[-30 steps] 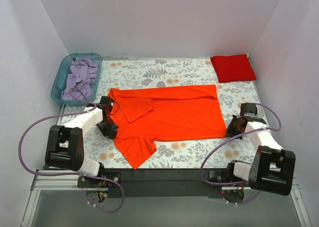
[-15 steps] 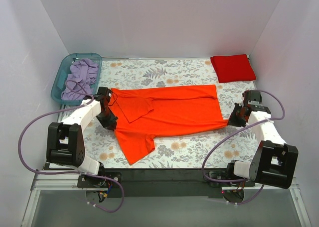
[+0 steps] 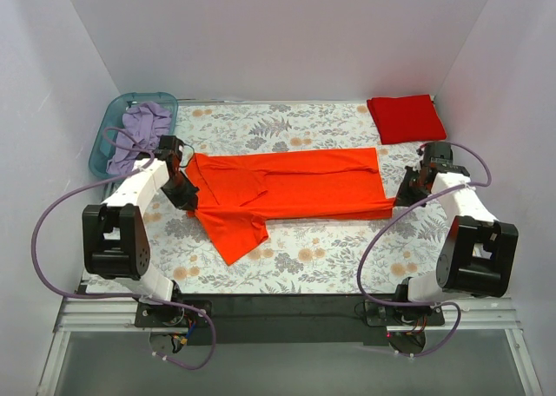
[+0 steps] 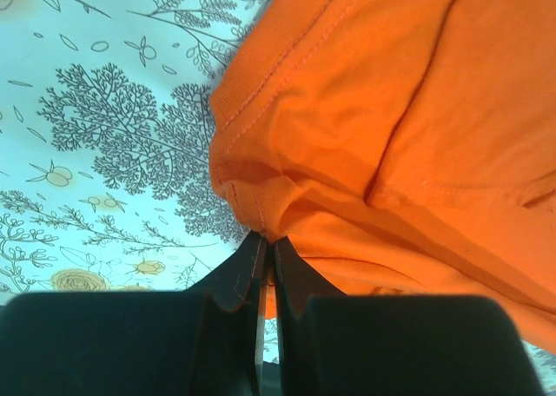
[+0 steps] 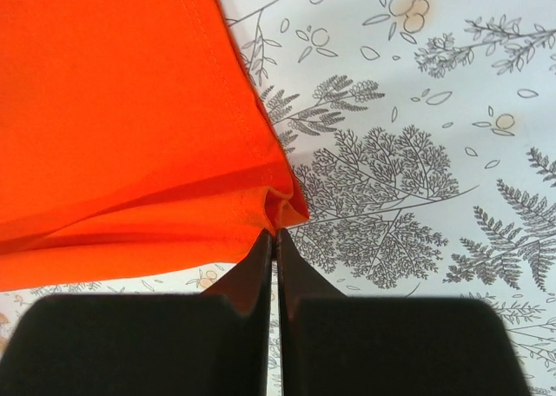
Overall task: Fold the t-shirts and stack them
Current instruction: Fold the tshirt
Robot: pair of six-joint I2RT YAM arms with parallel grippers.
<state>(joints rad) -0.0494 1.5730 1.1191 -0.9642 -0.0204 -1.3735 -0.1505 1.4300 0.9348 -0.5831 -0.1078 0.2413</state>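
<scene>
Left gripper (image 4: 265, 245) and right gripper (image 5: 274, 238) are pinching thin hems of the orange t-shirt (image 3: 304, 188); we are risking slippage and a skewed fold if their travel differs.

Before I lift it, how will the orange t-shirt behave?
Probably floppy: the orange t-shirt bunches where the left gripper pinches it. It will likely sag between that and the right gripper, held only at two edges. Its sleeve may drag.

Table (image 3: 321, 261): flat top, pale cover with floral and fern print. Orange t-shirt (image 3: 304, 192): across middle, stretched left to right, one sleeve splayed toward near-left. Red t-shirt (image 3: 406, 118): folded square, far-right corner, close to orange one. Teal basket (image 3: 102, 144): far-left corner, lavender cloth (image 3: 139, 134) heaped inside.
</scene>
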